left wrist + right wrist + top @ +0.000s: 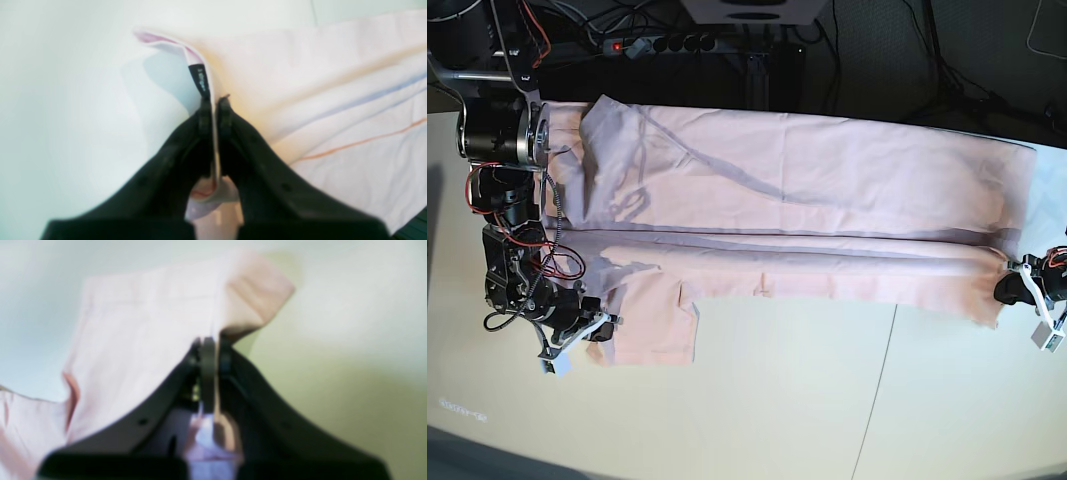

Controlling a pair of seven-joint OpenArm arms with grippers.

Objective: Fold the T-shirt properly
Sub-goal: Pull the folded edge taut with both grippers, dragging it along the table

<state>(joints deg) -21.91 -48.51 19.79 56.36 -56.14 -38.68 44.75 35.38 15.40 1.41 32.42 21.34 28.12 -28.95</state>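
The T-shirt [807, 190] lies stretched out on the pale table [827, 400], its long axis running left to right across the upper half of the base view, from the far left edge nearly to the right edge, with a long fold line along its lower side. One short sleeve [652, 325] hangs down as a flap at the lower left. The right gripper [595, 333], at the lower left of the base view, is closing its fingers on the sleeve's edge; its wrist camera (quite blurred) shows pink cloth between the two dark fingers [208, 373]. The left gripper [1012, 290], at the right edge of the base view, is clamped on the shirt's right end; its wrist camera shows the fingers [205, 113] closed on a thin doubled edge of cloth bearing a small black label [200, 80], with the rest of the shirt spreading off to the right of that frame.
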